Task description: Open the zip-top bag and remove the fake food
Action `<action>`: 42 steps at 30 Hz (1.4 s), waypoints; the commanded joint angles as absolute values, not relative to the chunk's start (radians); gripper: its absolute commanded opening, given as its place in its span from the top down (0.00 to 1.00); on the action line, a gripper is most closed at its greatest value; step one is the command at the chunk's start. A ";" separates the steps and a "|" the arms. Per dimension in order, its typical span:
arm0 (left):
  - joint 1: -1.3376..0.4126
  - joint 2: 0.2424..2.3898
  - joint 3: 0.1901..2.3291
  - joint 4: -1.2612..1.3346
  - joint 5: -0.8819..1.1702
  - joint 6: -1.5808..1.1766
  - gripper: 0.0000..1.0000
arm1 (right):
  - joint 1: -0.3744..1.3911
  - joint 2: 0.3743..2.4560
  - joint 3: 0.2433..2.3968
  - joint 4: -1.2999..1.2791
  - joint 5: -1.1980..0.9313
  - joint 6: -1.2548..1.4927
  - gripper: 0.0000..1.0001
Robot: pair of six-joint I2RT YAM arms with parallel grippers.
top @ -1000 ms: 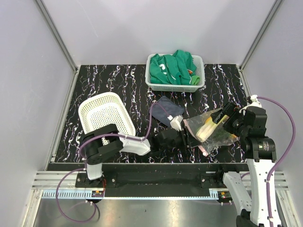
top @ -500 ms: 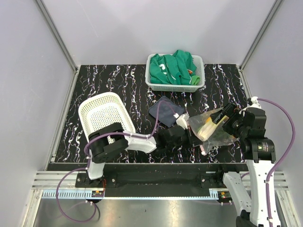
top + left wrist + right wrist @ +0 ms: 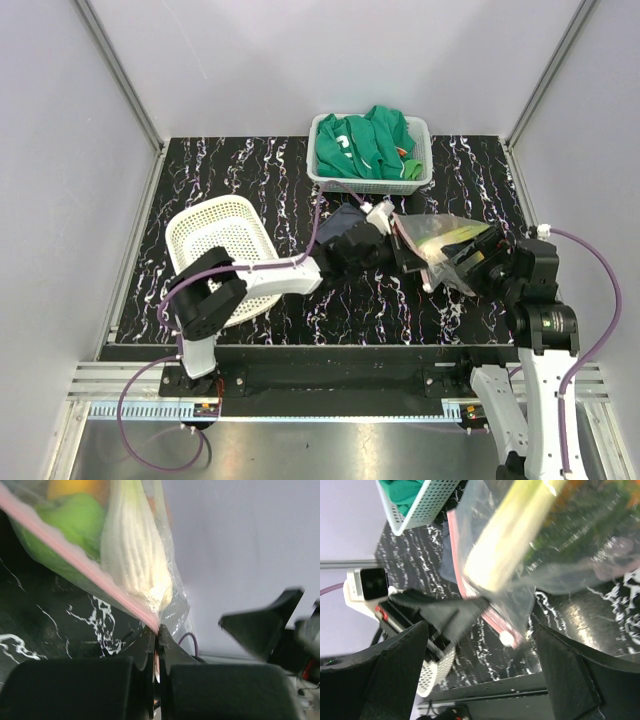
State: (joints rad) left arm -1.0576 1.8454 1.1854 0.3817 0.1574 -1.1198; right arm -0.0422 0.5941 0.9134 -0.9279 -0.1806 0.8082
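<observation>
Bag [image 3: 440, 238] shifted back and away from the table's [image 3: 250, 170] front edge since a second ago. Left gripper [image 3: 398, 248] moved with it and went from parted to closed.

Top view: bag right of centre, between the two grippers, with food [image 3: 452, 236] inside. Left gripper at its left edge, right gripper [image 3: 472, 262] at its near right side. Dark cloth [image 3: 338, 222] just left of the bag, partly under the left arm. Empty basket [image 3: 222, 240] at left; basket of green garment [image 3: 370, 150] at back.

Left wrist view: left gripper [image 3: 156, 647] fully closed, pinching the pink zip strip [image 3: 85, 570] at the bag's [image 3: 172, 597] corner. Pale leek [image 3: 132, 545] and a green piece [image 3: 70, 517] show through the plastic.

Right wrist view: right gripper [image 3: 477, 647] spread wide, nothing clamped. The bag's [image 3: 560, 575] lower corner hangs between its fingers [image 3: 395, 670]; contact cannot be told. Leek [image 3: 515, 540] visible inside.
</observation>
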 commanded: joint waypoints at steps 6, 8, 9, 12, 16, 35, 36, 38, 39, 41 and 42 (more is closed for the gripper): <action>-0.980 1.839 1.267 0.526 0.350 -1.239 1.00 | -0.043 0.413 0.793 -0.888 -0.252 0.989 0.16; -0.968 1.842 1.270 0.563 0.399 -1.261 1.00 | -0.043 0.364 0.767 -0.894 -0.236 1.008 0.21; -0.962 1.845 1.276 0.566 0.413 -1.275 1.00 | -0.043 0.347 0.718 -0.884 -0.245 1.025 0.21; -0.960 1.844 1.266 0.615 0.440 -1.310 1.00 | -0.043 0.255 0.596 -0.810 -0.253 1.104 0.25; -0.960 1.838 1.224 0.693 0.449 -1.370 1.00 | -0.043 0.132 0.511 -0.712 -0.232 1.178 0.31; -0.994 1.871 1.098 0.905 0.384 -1.583 1.00 | -0.043 0.025 0.414 -0.540 -0.261 1.261 0.39; -0.994 1.870 1.097 0.899 0.383 -1.585 1.00 | -0.043 0.028 0.413 -0.538 -0.271 1.265 0.44; -0.994 1.867 1.094 0.894 0.385 -1.586 1.00 | -0.043 0.034 0.414 -0.537 -0.276 1.267 0.56; -0.994 1.867 1.094 0.890 0.385 -1.588 1.00 | -0.043 0.031 0.414 -0.535 -0.276 1.269 0.58; -0.993 1.861 1.085 0.884 0.385 -1.586 1.00 | -0.043 0.031 0.423 -0.535 -0.273 1.266 0.65; -0.991 1.859 1.081 0.877 0.391 -1.585 1.00 | -0.043 0.037 0.428 -0.534 -0.267 1.262 0.74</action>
State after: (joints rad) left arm -0.9920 1.8812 1.0897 0.8028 0.3916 -1.5681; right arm -0.0422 0.0376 0.4080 -0.5945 -0.2562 1.2549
